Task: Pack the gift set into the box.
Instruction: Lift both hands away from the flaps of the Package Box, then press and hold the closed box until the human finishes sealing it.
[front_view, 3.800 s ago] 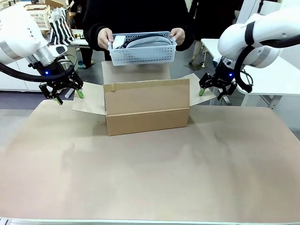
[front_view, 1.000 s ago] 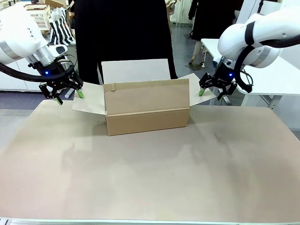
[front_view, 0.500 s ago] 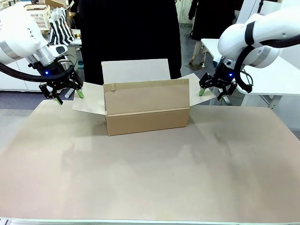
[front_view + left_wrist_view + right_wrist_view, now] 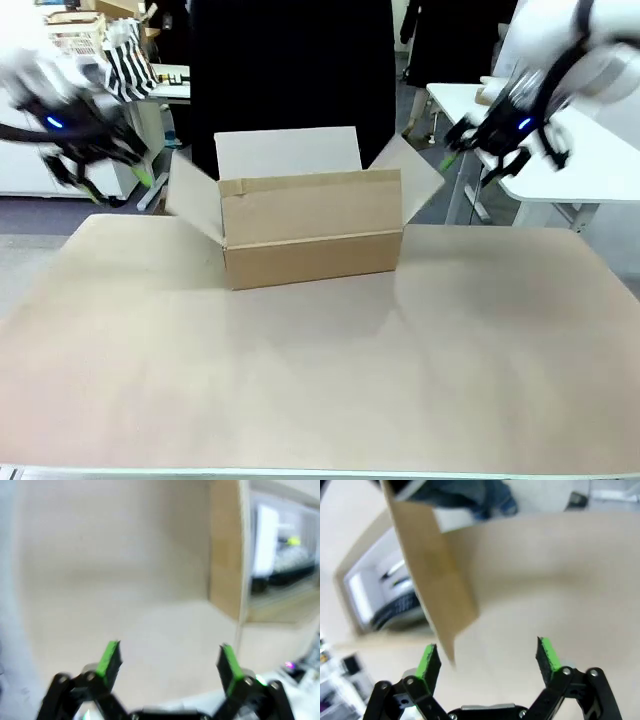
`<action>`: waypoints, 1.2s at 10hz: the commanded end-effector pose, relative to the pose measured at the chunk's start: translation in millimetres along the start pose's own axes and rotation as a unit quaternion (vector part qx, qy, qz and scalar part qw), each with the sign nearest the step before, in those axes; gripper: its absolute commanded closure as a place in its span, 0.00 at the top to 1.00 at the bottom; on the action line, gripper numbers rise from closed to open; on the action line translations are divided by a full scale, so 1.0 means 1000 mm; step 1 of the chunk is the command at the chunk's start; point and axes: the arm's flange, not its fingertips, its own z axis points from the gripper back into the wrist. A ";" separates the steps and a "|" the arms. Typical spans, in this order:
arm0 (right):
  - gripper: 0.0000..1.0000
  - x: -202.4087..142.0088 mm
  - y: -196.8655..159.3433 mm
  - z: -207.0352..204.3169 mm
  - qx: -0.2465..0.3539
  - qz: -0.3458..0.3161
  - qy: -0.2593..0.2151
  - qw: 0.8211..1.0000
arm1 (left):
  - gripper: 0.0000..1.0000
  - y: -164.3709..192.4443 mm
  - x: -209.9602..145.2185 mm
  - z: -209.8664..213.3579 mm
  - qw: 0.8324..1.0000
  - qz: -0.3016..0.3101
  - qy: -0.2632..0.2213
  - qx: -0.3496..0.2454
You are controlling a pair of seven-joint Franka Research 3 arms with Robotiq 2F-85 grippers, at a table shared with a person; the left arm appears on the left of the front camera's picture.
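Packing looks nearly finished: the box (image 4: 312, 235) sits on the table (image 4: 320, 380) between the two claws. In both wrist views a white basket (image 4: 265, 540) with something dark in it lies inside the box, which I take for the gift set. The left claw (image 4: 169, 661) is spread wide and empty, with the box ahead and off to its right in its own view. The right claw (image 4: 487, 660) is likewise agape and holds nothing, a side flap (image 4: 432, 575) just beyond its left pad. The flaps stand open, so closing them is probably all that remains.
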 end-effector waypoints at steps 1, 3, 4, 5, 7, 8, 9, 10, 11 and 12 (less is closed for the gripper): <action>1.00 -0.075 -0.041 0.093 0.131 -0.076 0.040 0.988 | 1.00 0.028 -0.083 0.076 0.987 -0.075 0.052 -0.135; 1.00 -0.109 -0.114 0.128 0.290 -0.124 -0.004 0.949 | 1.00 0.065 -0.111 0.077 0.939 -0.093 0.074 -0.324; 1.00 -0.117 -0.154 0.128 0.358 -0.148 -0.031 0.921 | 1.00 0.087 -0.105 0.066 0.900 -0.102 0.067 -0.417; 1.00 -0.103 -0.171 0.108 0.352 -0.204 -0.041 0.912 | 1.00 0.097 -0.084 0.049 0.874 -0.096 0.060 -0.473; 1.00 -0.122 -0.113 0.157 0.286 -0.133 0.004 0.949 | 1.00 0.059 -0.133 0.100 0.949 -0.110 0.025 -0.296; 1.00 -0.122 -0.113 0.157 0.286 -0.133 0.004 0.949 | 1.00 0.059 -0.133 0.100 0.949 -0.110 0.025 -0.296; 1.00 -0.122 -0.113 0.157 0.286 -0.133 0.004 0.949 | 1.00 0.059 -0.133 0.100 0.949 -0.110 0.025 -0.296; 1.00 -0.122 -0.113 0.157 0.286 -0.133 0.004 0.949 | 1.00 0.059 -0.133 0.100 0.949 -0.110 0.025 -0.296; 1.00 -0.122 -0.113 0.157 0.286 -0.133 0.004 0.949 | 1.00 0.059 -0.133 0.100 0.949 -0.110 0.025 -0.296; 1.00 -0.122 -0.113 0.157 0.286 -0.133 0.004 0.949 | 1.00 0.059 -0.133 0.100 0.949 -0.110 0.025 -0.296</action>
